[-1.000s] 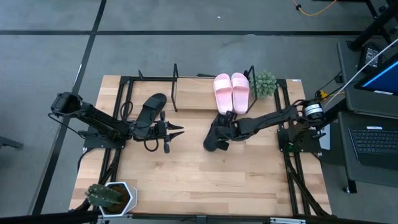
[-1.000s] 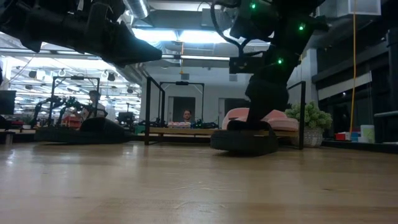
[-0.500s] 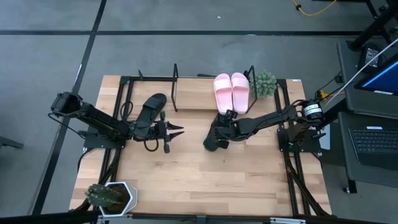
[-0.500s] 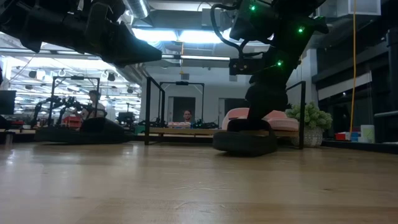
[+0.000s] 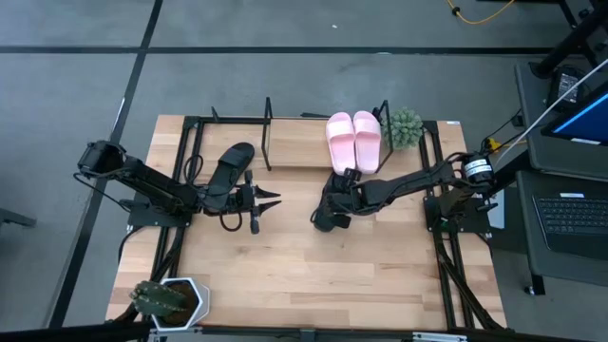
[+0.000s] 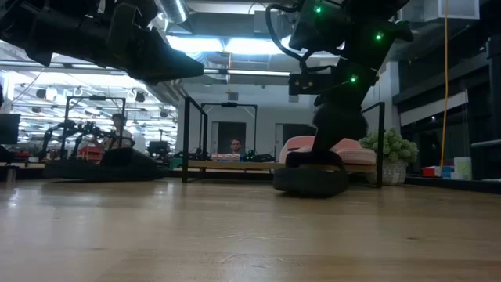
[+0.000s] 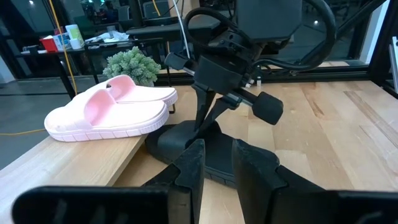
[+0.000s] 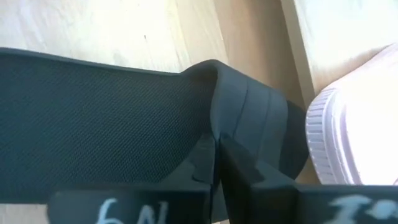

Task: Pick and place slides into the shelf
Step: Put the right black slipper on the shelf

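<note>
One black slide [image 5: 328, 211] lies on the table in front of the shelf [image 5: 299, 147], with my right gripper [image 5: 340, 197] shut on its strap. Two pale pink slides [image 5: 353, 140] lie side by side on the right part of the shelf's board. A second black slide [image 5: 228, 169] lies flat on the table beside my left arm. My left gripper [image 5: 271, 200] hovers above the table to the right of that slide, slightly open with nothing between its fingers [image 7: 194, 165]. My right gripper pinches the raised edge of the black slide's strap [image 8: 217, 102] between its two fingers [image 8: 205, 155]. The fingers come from above, slanting in from the table's right. The slide's sole [image 6: 309, 182] rests on the table.
A small green plant [image 5: 406, 126] stands at the shelf's right end, and a potted cactus [image 5: 169, 298] at the near left corner. The shelf's thin black end frames [image 5: 267, 133] stand upright. Bare tabletop lies in the near half. People sit in the room beyond [image 6: 235, 146].
My right gripper has shut on the black slide's strap. The slide stays on the table.
</note>
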{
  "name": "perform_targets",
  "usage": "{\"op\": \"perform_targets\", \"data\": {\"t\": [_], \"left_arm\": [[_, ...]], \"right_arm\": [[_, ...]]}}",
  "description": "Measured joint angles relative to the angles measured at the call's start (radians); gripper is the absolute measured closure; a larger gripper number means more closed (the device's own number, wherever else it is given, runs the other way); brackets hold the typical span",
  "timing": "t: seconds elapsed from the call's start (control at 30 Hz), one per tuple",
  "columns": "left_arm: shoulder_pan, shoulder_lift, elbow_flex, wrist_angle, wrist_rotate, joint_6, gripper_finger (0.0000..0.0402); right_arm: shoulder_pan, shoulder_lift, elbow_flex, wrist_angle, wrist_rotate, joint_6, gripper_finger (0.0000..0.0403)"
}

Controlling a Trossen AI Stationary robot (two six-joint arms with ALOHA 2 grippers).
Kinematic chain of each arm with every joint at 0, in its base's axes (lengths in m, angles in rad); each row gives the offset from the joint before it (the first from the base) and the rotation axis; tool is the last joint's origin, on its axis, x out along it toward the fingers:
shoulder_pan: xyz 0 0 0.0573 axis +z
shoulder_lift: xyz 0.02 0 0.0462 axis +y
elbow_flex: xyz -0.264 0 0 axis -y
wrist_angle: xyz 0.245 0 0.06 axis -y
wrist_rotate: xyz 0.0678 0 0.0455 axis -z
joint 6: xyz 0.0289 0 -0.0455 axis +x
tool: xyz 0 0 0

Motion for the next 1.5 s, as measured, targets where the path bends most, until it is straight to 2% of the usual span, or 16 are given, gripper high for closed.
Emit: {"op": "perform_targets", "data": {"t": [0.3, 0.63, 0.73, 0.93, 1.03, 1.27, 1.5], "left_arm": [[0.000, 0.000, 0.000, 0.000, 0.000, 0.000, 0.0328], [0.000, 0.000, 0.000, 0.000, 0.000, -0.006, 0.0328], [0.000, 0.000, 0.000, 0.000, 0.000, -0.006, 0.0328], [0.000, 0.000, 0.000, 0.000, 0.000, -0.006, 0.0328], [0.000, 0.000, 0.000, 0.000, 0.000, -0.006, 0.0328], [0.000, 0.000, 0.000, 0.000, 0.000, -0.006, 0.0328], [0.000, 0.000, 0.000, 0.000, 0.000, -0.006, 0.0328]], "right_arm": [[0.042, 0.001, 0.073, 0.000, -0.072, -0.073, 0.0395], [0.075, 0.001, 0.246, 0.001, -0.064, -0.269, 0.0395], [0.075, 0.001, 0.296, -0.021, -0.020, -0.322, 0.0395], [0.062, 0.001, 0.378, -0.085, 0.167, -0.379, 0.0395], [0.043, 0.001, 0.406, -0.081, 0.222, -0.384, 0.0395], [-0.025, 0.001, 0.417, -0.073, 0.233, -0.461, 0.0396], [-0.114, 0.001, 0.417, 0.046, 0.220, -0.613, 0.0396]]}}
